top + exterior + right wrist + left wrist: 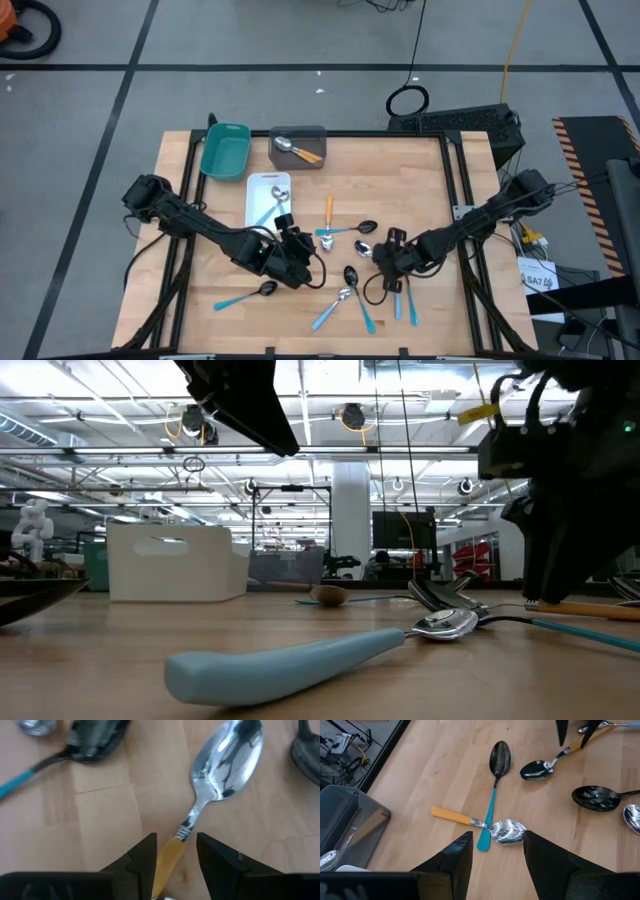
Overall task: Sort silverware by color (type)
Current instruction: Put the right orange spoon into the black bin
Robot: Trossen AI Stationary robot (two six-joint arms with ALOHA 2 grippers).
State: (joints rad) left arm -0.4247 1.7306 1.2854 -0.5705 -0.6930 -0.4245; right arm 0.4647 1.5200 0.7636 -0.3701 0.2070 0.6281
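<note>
Two grippers work low over the table. Right gripper (174, 865) straddles an orange-handled spoon (220, 765), handle between its parted fingers, bowl straight ahead. Left gripper (492, 857), also open and empty, faces another orange-handled spoon (485, 826) lying crosswise just ahead, over a blue-handled spoon (495, 785). Roughly eleven spoons show.

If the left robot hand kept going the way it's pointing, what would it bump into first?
Probably the orange-handled spoon, whose shiny bowl lies just ahead of the open left gripper, crossed with a blue-handled spoon. Depth is uncertain.
</note>
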